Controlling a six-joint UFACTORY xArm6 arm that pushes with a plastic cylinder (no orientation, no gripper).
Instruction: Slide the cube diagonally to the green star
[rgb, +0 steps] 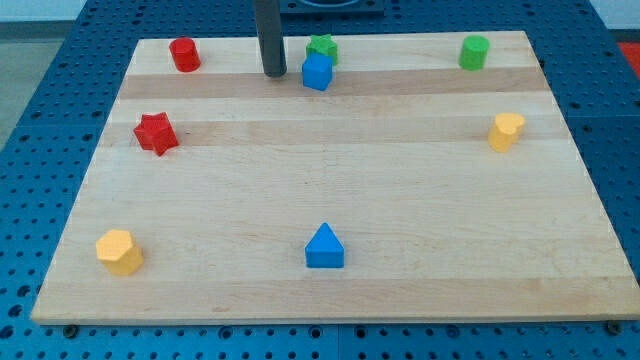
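Observation:
The blue cube (317, 72) sits near the view's top centre of the wooden board (330, 190). It touches the green star (322, 47), which lies just above it and is partly hidden by it. My tip (273, 73) stands on the board just left of the blue cube, with a small gap between them. The dark rod rises straight up out of the view's top.
A red cylinder (184, 54) is at the top left and a red star (155, 133) at the left. A green cylinder (474, 52) is at the top right. A yellow block (506, 131) is at the right, another yellow block (119, 251) at the bottom left, and a blue triangle (324, 247) at the bottom centre.

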